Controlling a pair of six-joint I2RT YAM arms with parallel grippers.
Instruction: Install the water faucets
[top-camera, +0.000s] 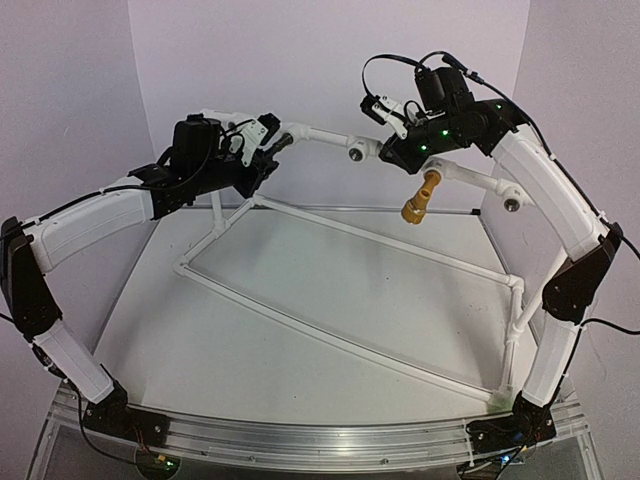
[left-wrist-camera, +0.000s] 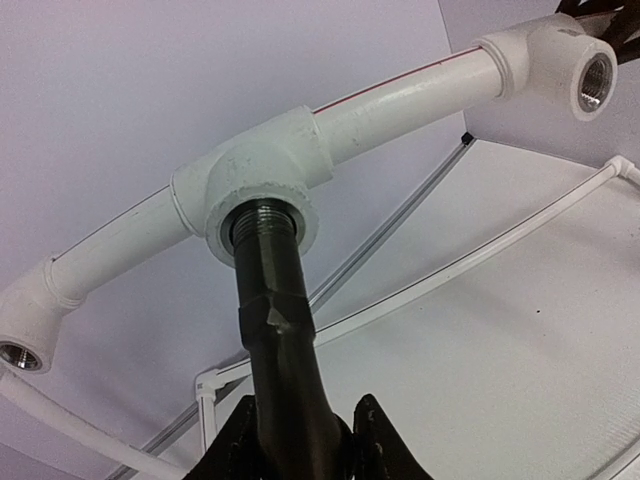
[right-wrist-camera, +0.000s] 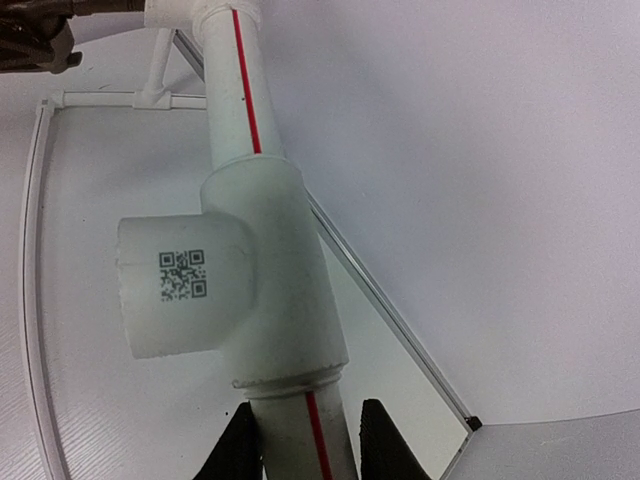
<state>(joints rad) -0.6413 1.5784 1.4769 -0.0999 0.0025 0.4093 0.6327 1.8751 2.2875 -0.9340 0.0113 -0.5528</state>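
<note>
Over on the left, the left pincer (left-wrist-camera: 305, 455) was closed snugly on the black faucet (left-wrist-camera: 275, 320), whose threaded nose sat in the mouth of the white tee socket (left-wrist-camera: 262, 190) on the raised pipe frame. Threads were showing at the rim, so I'd judge it wasn't fully home. That was the danger: a slight tilt and it could cross-thread. That smooth dark body could also slip between the fingers (left-wrist-camera: 240, 440) under a twist.

Moving right, open sockets (left-wrist-camera: 597, 82) sat bare on the same rail. The brass faucet (top-camera: 420, 197) hung off the far-right stretch of pipe, angled down over the worktop (top-camera: 300, 300).

On the right, the right pincer (right-wrist-camera: 305, 450) sat narrow around the red-striped white pipe (right-wrist-camera: 295, 420), just below a tee with a printed code (right-wrist-camera: 190, 290), and looked to be bracing the frame. If that hold slid, the light frame could turn with the faucet rather than resist it.

Hard to make out:
- The black faucet's lever was cut off below the left wrist view.
- How many threads had bitten was hidden inside the socket.
- The brass faucet's joint was half masked by the right wrist from above, and absent from the right wrist view.
- I couldn't tell whether the brass one was tight.
</note>
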